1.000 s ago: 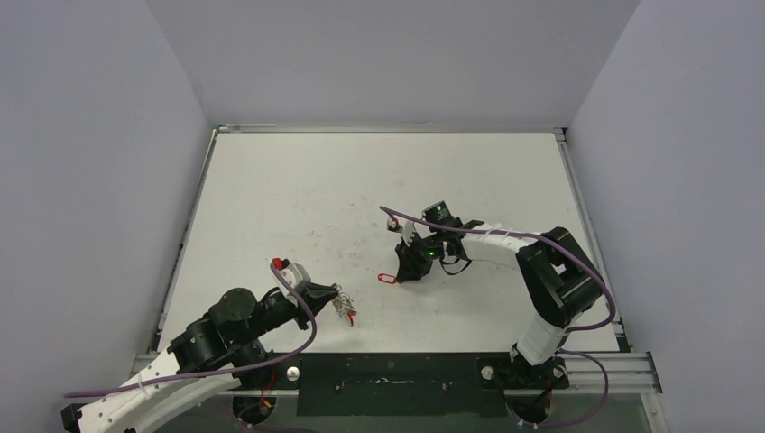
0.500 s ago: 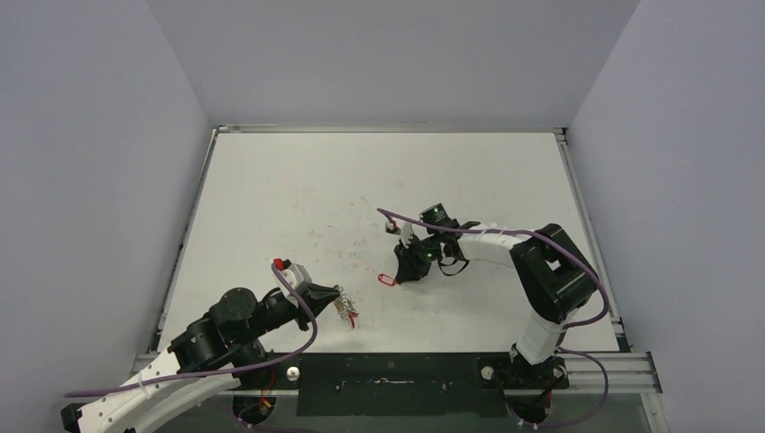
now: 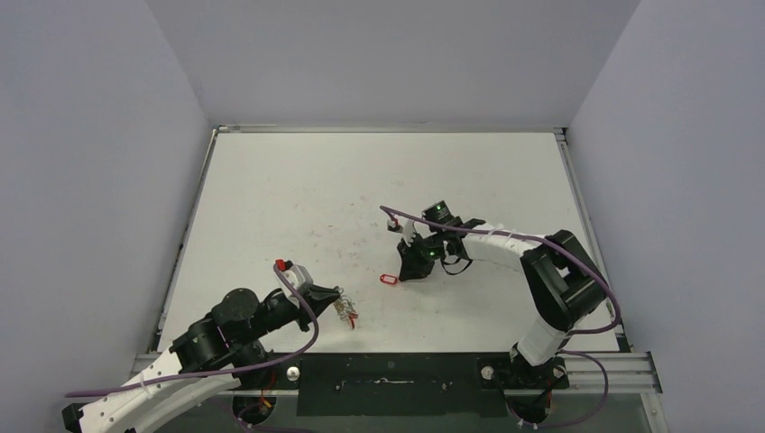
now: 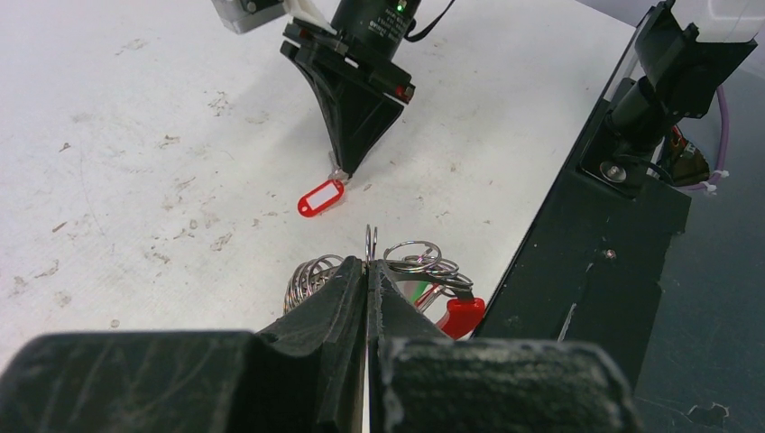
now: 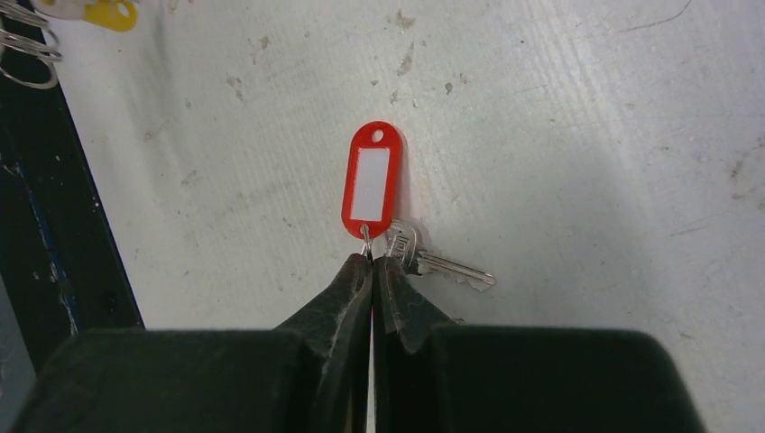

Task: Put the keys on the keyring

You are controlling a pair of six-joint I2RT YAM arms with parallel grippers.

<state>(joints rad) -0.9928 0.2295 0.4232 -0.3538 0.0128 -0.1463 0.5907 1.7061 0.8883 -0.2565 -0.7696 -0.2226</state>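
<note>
My left gripper [image 4: 368, 263] is shut on the keyring [image 4: 371, 238], a thin wire ring seen edge-on between the jaw tips. Several small rings [image 4: 417, 262], coloured tags and a red plastic piece [image 4: 463, 316] hang from it. In the top view this bunch [image 3: 345, 311] is well above the table near its front edge. My right gripper [image 5: 372, 262] is shut on the small ring of a silver key [image 5: 439, 262] with a red tag [image 5: 372, 180], both lying on the table. The tag also shows in the top view [image 3: 389, 280] and in the left wrist view [image 4: 322, 198].
The white table [image 3: 361, 180] is scuffed. A black rail [image 3: 388, 383] runs along its near edge, close to the left gripper. A yellow tag [image 5: 110, 13] and rings [image 5: 27, 56] of the held bunch show at the top left of the right wrist view.
My left gripper with the keyring has stayed in place. My right gripper and the red-tagged key have barely moved.
</note>
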